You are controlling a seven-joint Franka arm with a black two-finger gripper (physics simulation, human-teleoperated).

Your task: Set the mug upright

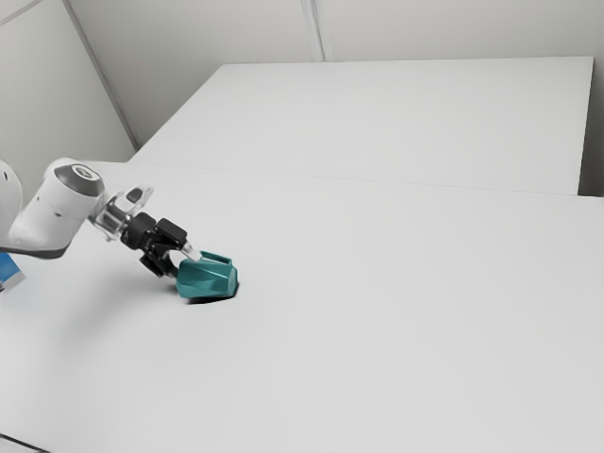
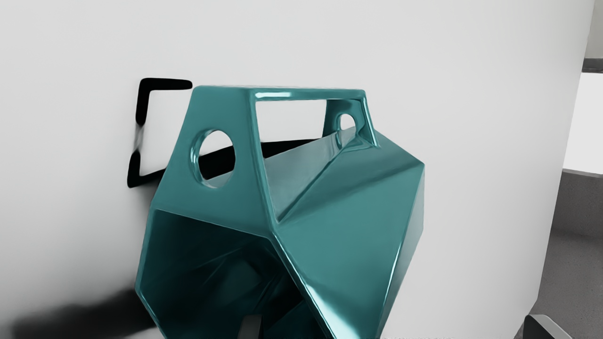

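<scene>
Room: pale walls (image 1: 198, 33), a light vertical strip (image 1: 318, 30) running down the rear one, and a large white raised panel (image 1: 396, 123) beyond the work surface. White tabletop (image 1: 396, 330), plain and matte, spanning the foreground.

Item one: teal faceted mug (image 1: 203, 279), glossy, lying on its side on the tabletop toward the exterior view's left. Mouth turned toward the gripper, base toward the exterior view's right. Angular handle (image 2: 308, 94) uppermost, pierced by a round hole at each end (a rather architectural piece of crockery). Interior dark and deeply shaded; black shadow cast on the tabletop beside the handle.

Item two: white jointed arm (image 1: 58, 212), entering from the exterior view's left and inclined down toward the mug.

Item three: black two-finger gripper (image 1: 183, 263), at the mug's mouth end. Fingers spread wide, grasping nothing. In the wrist view, one fingertip (image 2: 250, 327) overlaps the dark mouth (whether inside it or just before it, cannot be told); the other stands outside the mug, apart from its faceted wall.

Sundries: blue-and-white object (image 1: 8, 272), cut by the exterior view's left edge, kind uncertain; thin dark line (image 1: 24, 444) at the near left corner of the same view; grey speckled surface (image 2: 572, 268) past the tabletop's edge in the wrist view.
</scene>
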